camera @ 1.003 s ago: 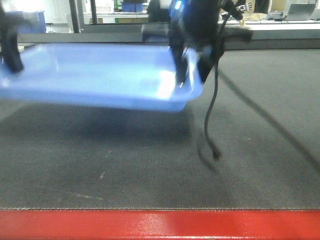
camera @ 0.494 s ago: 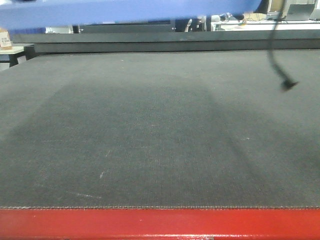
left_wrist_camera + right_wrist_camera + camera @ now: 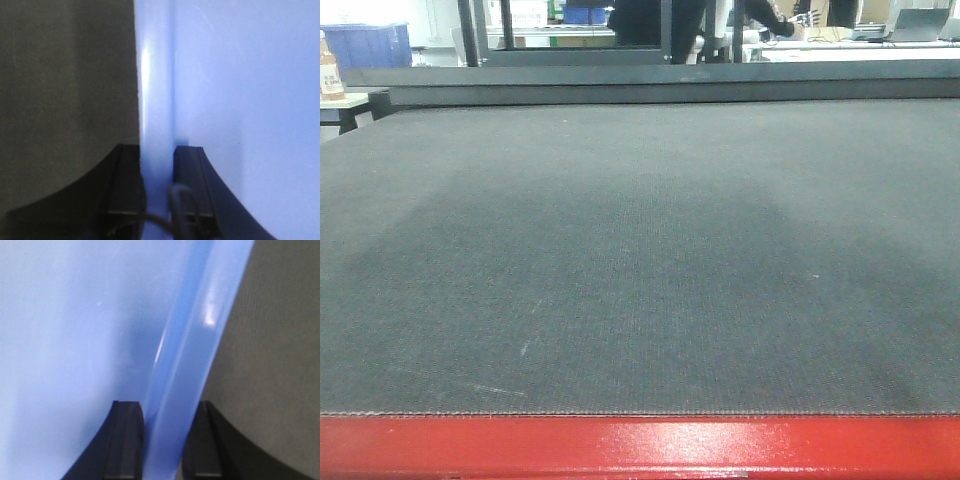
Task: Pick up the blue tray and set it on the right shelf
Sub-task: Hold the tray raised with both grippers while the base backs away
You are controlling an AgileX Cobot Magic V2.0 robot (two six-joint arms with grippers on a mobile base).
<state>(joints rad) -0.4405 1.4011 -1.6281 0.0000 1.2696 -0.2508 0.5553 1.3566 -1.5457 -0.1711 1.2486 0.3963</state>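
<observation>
The left pincer and the right pincer each reach up from the bottom of their wrist views and pinch a side rim of the shiny, light blue tray, with dark worktop past the rim, while the front view shows that worktop and its red edge.

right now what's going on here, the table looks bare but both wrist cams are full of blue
The robot holds the blue tray with both arms: the left claw is shut on one rim, the right claw on another. Dark mat shows beyond each rim. The front view has no tray, just the mat and red table edge, so it is probably held above that frame.
</observation>
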